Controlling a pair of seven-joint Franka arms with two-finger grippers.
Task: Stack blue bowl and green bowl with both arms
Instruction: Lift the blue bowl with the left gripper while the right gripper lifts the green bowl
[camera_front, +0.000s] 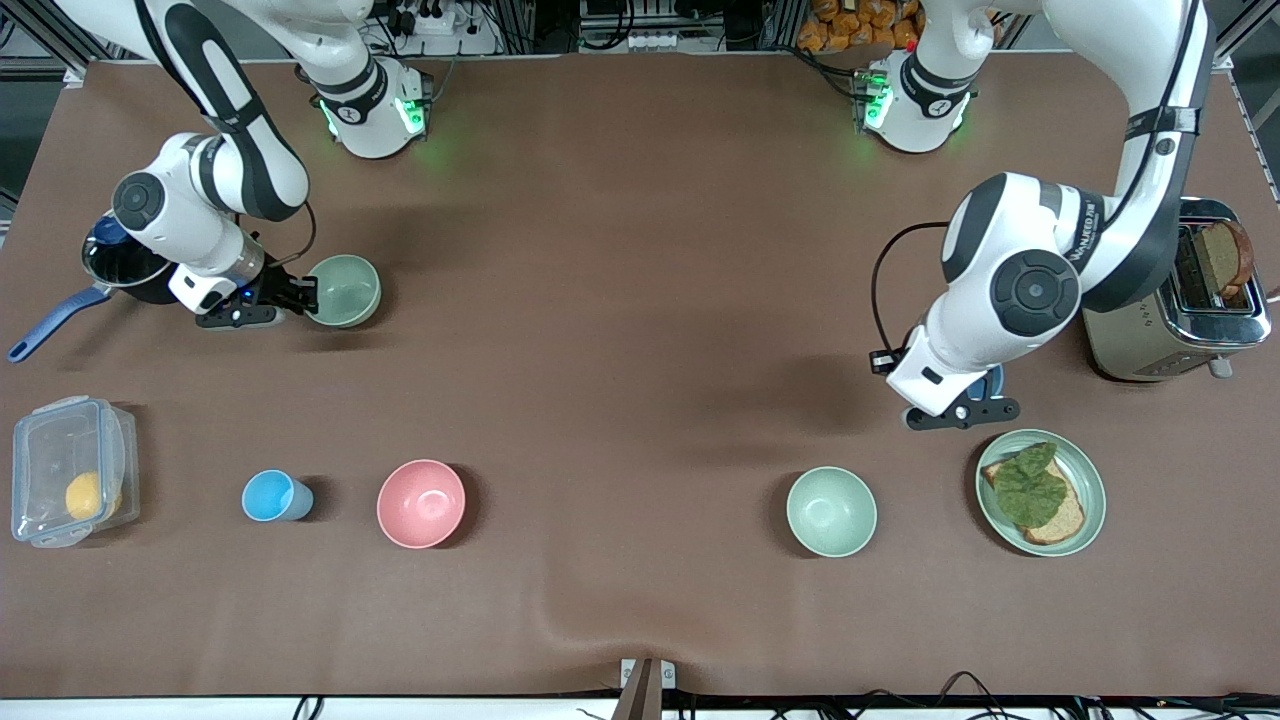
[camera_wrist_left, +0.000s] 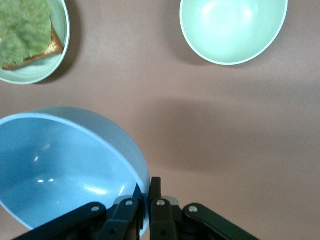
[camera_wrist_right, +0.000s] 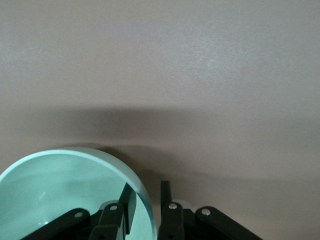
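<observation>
**Both pincers on bowl rims**

Left pincer (camera_wrist_left: 145, 192) clenched on the blue bowl (camera_wrist_left: 60, 165) rim, bowl lifted over the table (camera_front: 620, 300) just beside the sandwich plate (camera_front: 1092, 487). Right pincer (camera_wrist_right: 147, 200) straddles the green bowl (camera_front: 344, 289) rim by the saucepan (camera_front: 120, 265); fingers not fully clamped, bowl on the table.

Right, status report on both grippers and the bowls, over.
Left gripper shut on blue bowl, beside the sandwich plate. Right gripper straddling green bowl rim, not clamped. Second green bowl untouched. Nothing between them.
</observation>
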